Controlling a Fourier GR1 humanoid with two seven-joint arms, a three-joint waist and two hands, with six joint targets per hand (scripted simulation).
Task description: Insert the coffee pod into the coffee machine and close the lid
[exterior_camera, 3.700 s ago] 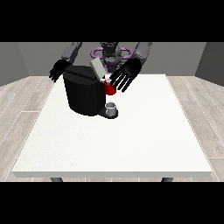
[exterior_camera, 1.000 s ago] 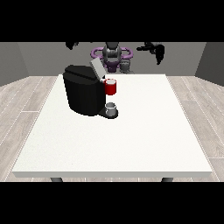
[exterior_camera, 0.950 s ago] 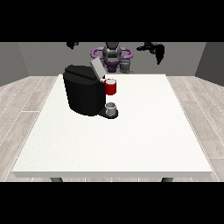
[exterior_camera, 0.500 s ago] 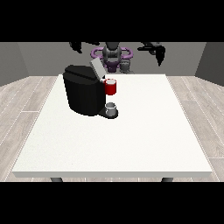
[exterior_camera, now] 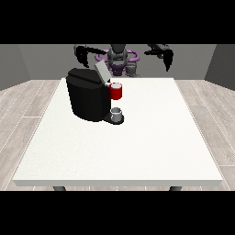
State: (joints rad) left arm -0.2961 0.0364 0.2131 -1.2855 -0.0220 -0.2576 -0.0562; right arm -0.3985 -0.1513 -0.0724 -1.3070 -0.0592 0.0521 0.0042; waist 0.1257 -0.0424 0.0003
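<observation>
White table (exterior_camera: 137,151) on grey wood-plank floor (exterior_camera: 27,98)

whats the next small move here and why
Probably lower the hand at the view's left toward the coffee machine. Its lid stands tilted up, and both hands, including the one at the view's right, hang raised behind the table, touching nothing. A small grey thing sits at the machine's base.
</observation>
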